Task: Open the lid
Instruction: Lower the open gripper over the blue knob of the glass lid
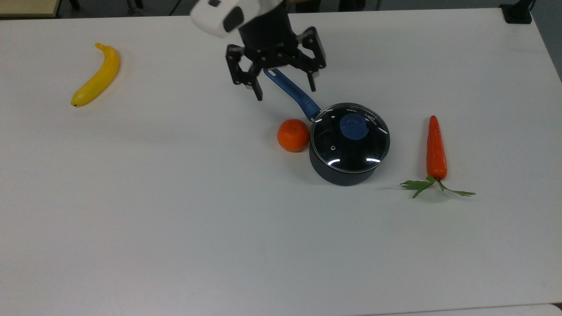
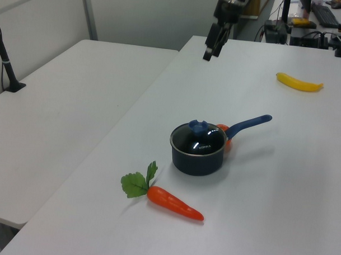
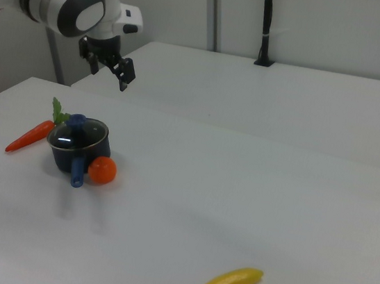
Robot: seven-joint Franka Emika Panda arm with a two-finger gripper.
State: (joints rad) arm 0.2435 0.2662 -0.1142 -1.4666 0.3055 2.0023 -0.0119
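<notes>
One lid (image 1: 350,138) sits on the pan (image 1: 342,175), its blue knob (image 1: 354,126) facing up. Your gripper (image 1: 284,90) hangs high with jaws spread wide and empty, over the pan's handle (image 1: 295,94). In the top view the knob lies to the gripper's right and nearer you. Count one orange (image 1: 293,135) touching the pan, one carrot (image 1: 436,149), one banana (image 1: 96,80).

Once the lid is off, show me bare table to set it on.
Free: the wide stretch between banana and orange, and below the pan in the top view. Crowded: around the lid, between the orange and the carrot.
</notes>
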